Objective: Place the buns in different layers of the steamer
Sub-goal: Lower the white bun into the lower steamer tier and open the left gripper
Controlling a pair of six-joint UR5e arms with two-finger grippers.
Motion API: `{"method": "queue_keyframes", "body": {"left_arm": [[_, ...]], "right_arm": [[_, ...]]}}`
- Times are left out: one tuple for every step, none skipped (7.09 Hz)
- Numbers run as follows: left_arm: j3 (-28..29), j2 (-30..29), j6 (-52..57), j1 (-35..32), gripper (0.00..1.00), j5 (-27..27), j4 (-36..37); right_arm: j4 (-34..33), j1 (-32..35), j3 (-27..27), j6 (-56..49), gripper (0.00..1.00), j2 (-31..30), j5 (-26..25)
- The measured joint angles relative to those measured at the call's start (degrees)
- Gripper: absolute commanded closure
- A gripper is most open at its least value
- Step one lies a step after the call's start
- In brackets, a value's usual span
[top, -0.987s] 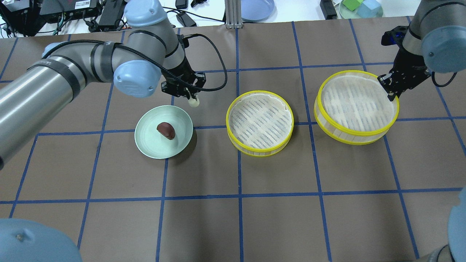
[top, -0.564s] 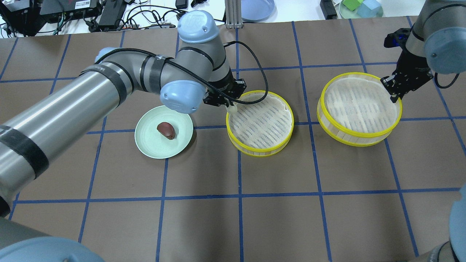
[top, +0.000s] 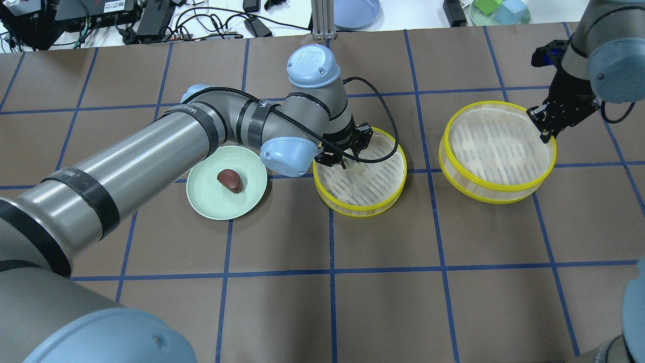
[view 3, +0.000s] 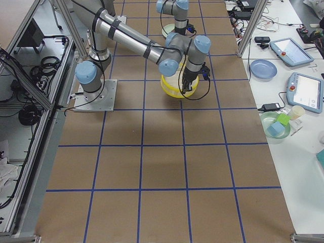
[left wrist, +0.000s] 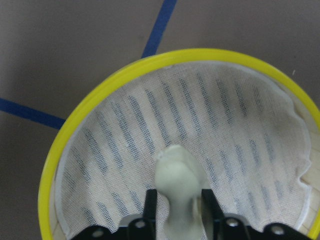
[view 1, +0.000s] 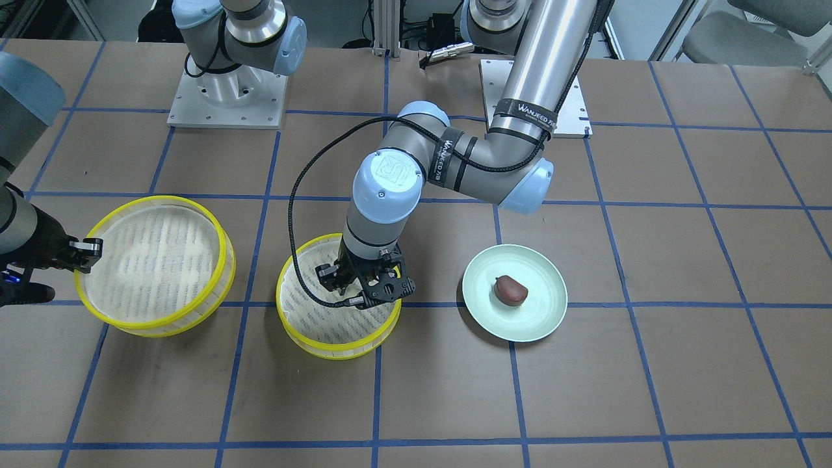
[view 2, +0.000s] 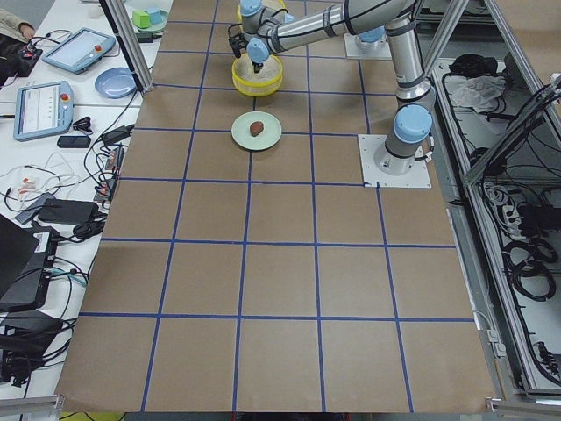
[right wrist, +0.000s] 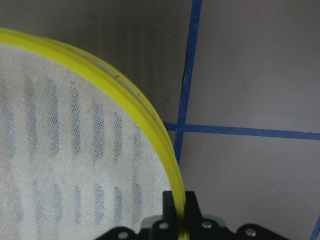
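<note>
Left hand (left wrist: 177,202) letting go of smooth cream bun (left wrist: 174,175) over mesh-floored centre tray (left wrist: 210,55), right hand (right wrist: 180,202) clamped on yellow-rimmed neighbouring tray (right wrist: 156,127)

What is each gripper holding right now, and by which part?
The left gripper is letting go of the cream-white bun at one end. The right gripper grips the steamer tray on the robot's right by its yellow rim.

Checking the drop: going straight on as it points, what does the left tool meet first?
Probably the middle tray's mesh floor; the cream bun in the left tool would touch first. Height unclear.
</note>
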Motion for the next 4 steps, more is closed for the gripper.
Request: {"method": "queue_keyframes", "body": {"left_arm": [[0.05,0.37,0.51,-0.01,0.00,0.01,0.03],[0.20,1.22,1.81,0.11,0.00,0.23,-0.04],[0.15,2.49,6.96,1.28,0.00,2.78,-0.38],[-0.15,3.97,14.33,3.93,0.00,6.83,-1.77]], "right_arm": [[0.00,0.00,0.01,-0.01,1.00,0.00,0.04],[0.00,0.00,0.04,0.00,1.00,-0.01,0.06],[0.00,0.00,0.08,-0.01,1.00,-0.01,0.06],[0.07,0.03,0.08,0.05,1.00,-0.07,0.11]]}}
